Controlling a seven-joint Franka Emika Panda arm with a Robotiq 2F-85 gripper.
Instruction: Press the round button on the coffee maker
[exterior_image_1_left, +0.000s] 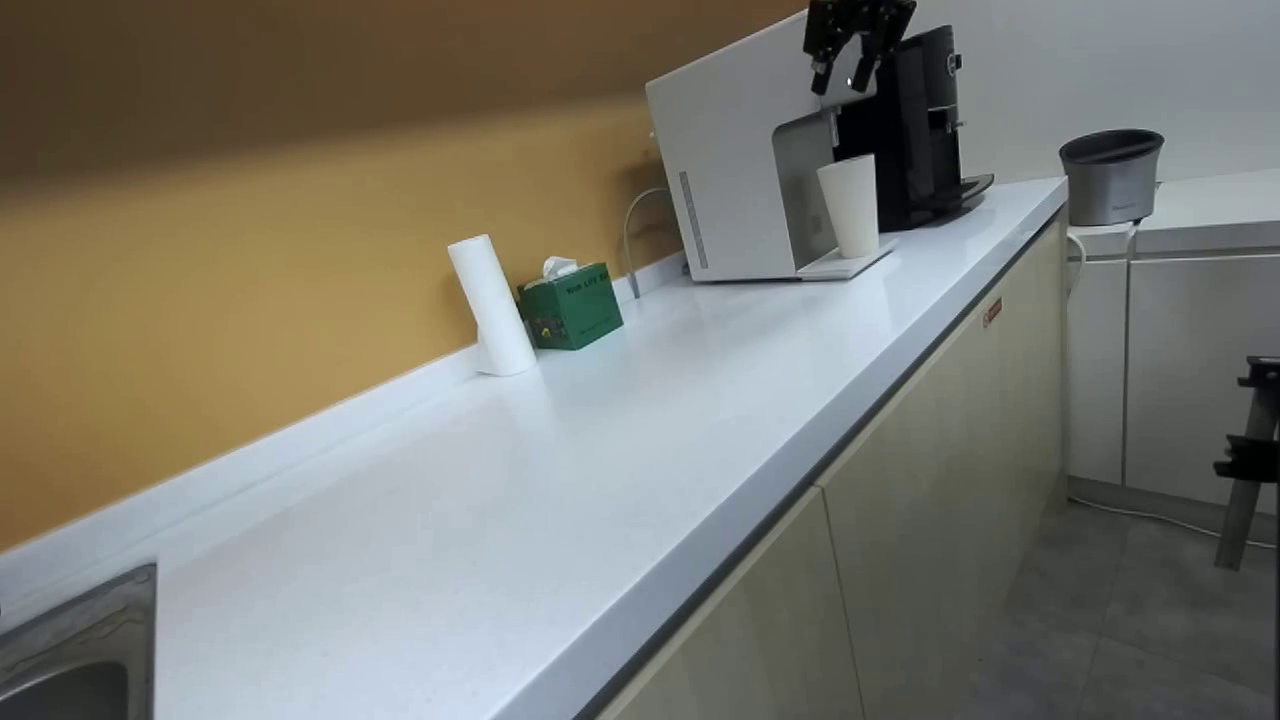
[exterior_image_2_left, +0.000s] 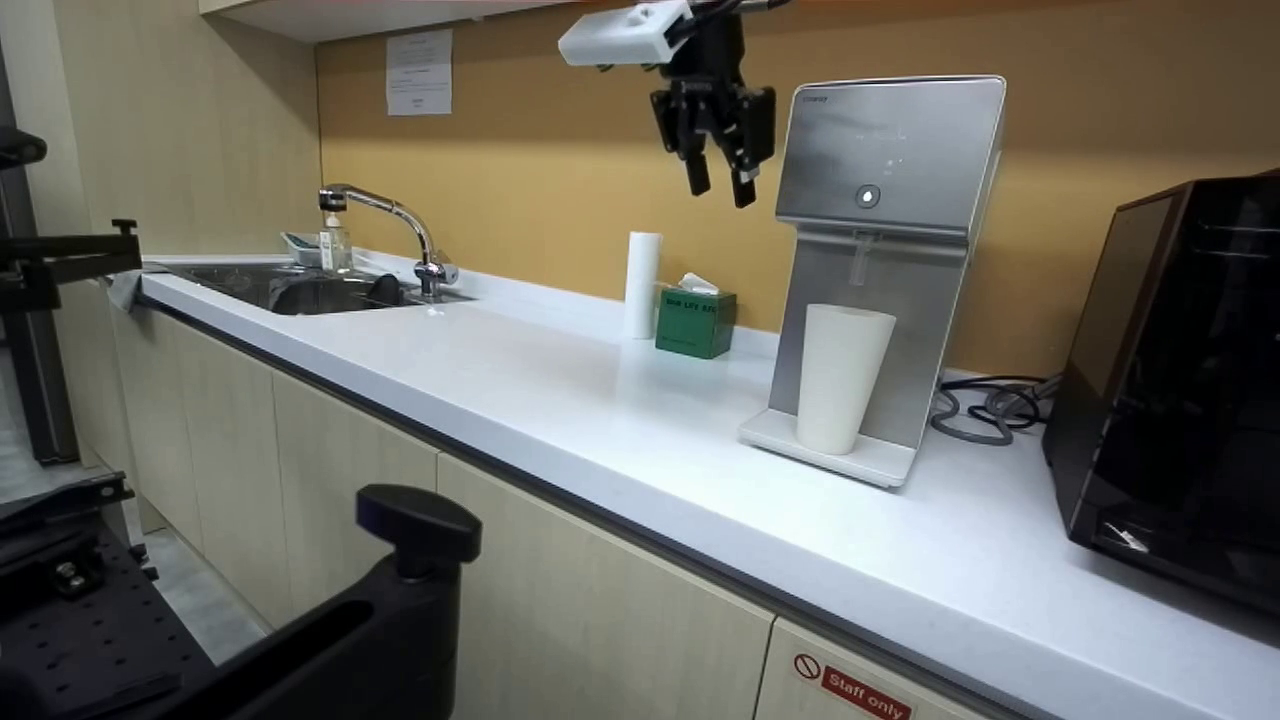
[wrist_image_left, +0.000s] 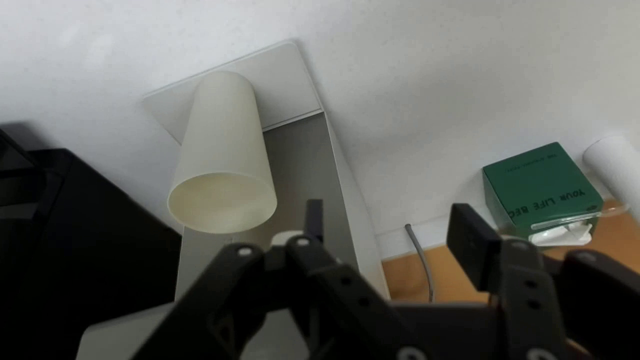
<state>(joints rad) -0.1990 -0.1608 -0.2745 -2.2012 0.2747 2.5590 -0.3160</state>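
Your black two-finger gripper (exterior_image_2_left: 722, 188) hangs in the air above the glossy white countertop (exterior_image_2_left: 560, 380), pointing down, its fingers (exterior_image_2_left: 697, 172) spread well apart with only air between them. Near it stands a tall, slim drinks machine (exterior_image_2_left: 910, 262) with a silver-grey metal front and a white side. On that machine's upper front panel you have the round button (exterior_image_2_left: 868, 196), dark-ringed with a small bright mark at its centre; your fingertips are apart from it. Below the button, under a short spout (exterior_image_2_left: 861, 258), a tall, tapered white cup (exterior_image_2_left: 843, 380) stands upright on the machine's flat white base plate (exterior_image_2_left: 885, 462). On one side of the machine, grey and black cables (exterior_image_2_left: 1000, 415) lie on the countertop, and just beyond them sits a large, glossy black, boxy appliance (exterior_image_2_left: 1190, 360). On the machine's other side, farther from your gripper, are a green cardboard tissue box (exterior_image_2_left: 695, 325) with a white tissue (exterior_image_2_left: 697, 284) poking out and, just beside it, an upright white paper roll (exterior_image_2_left: 643, 285). Farther still along the countertop you have a stainless-steel sink (exterior_image_2_left: 325, 297) with a curved chrome faucet (exterior_image_2_left: 432, 268). Beyond the countertop's opposite end, in an exterior view, a grey, tapered container (exterior_image_1_left: 1112, 182) with a dark, slanted rim stands on a white cabinet (exterior_image_1_left: 1200, 370).
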